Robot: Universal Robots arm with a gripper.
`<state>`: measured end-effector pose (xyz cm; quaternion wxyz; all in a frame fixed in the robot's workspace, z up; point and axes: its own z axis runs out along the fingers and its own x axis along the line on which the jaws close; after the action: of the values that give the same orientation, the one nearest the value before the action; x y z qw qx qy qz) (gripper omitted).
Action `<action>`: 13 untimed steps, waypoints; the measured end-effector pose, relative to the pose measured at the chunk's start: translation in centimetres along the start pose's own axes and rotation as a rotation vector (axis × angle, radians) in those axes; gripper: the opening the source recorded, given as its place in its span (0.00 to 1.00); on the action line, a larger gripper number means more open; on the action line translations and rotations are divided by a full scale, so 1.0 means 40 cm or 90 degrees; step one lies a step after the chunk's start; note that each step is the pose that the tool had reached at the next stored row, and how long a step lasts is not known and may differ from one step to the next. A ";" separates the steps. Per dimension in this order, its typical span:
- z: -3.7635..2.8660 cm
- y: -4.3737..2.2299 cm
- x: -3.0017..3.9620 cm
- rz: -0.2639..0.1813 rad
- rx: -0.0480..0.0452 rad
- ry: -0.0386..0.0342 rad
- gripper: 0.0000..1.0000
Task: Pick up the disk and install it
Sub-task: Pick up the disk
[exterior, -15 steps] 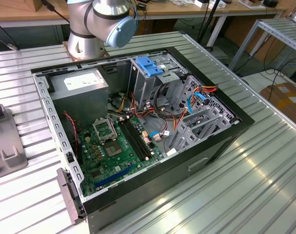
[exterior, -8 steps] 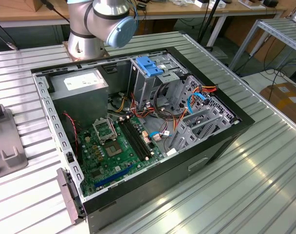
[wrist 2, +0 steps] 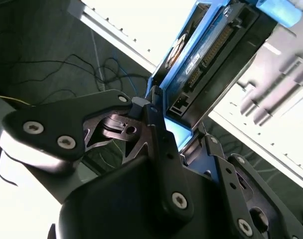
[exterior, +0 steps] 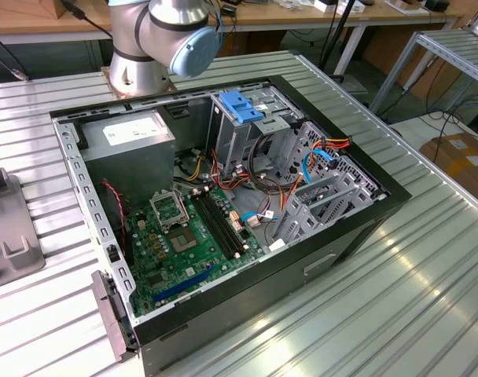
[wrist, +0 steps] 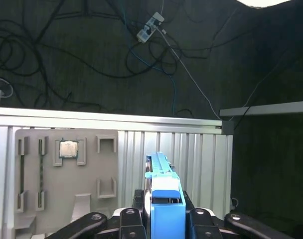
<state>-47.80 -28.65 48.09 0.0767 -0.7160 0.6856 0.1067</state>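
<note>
The disk (wrist: 164, 196), a slim drive in a bright blue carrier frame, stands on edge between my gripper's (wrist: 164, 219) black fingers (wrist: 131, 219) in the first wrist view. The gripper is shut on it and holds it in the air above the ribbed metal table (wrist: 191, 149). In the second wrist view the disk (wrist 2: 206, 59) shows its connector edge, with the gripper (wrist 2: 179, 132) clamped on its lower end. The open computer case (exterior: 223, 196) lies on the table in the exterior view, with the arm's base (exterior: 156, 39) behind it.
A blue bracket (exterior: 240, 106) sits on top of the drive cage (exterior: 247, 133) inside the case. Cables run over the motherboard (exterior: 188, 236). A grey fixture tray (wrist: 67, 169) holding a chip (wrist: 68, 148) lies on the table, seen too in the exterior view as the tray (exterior: 7, 228).
</note>
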 end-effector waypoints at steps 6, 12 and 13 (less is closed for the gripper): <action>0.000 0.000 0.000 0.004 -0.0028 0.0769 0.37; -0.002 0.000 0.003 0.004 -0.0029 0.0789 0.37; -0.002 0.000 0.005 0.004 -0.0030 0.0802 0.37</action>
<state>-47.81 -28.88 48.12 0.0314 -0.7194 0.6910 0.0633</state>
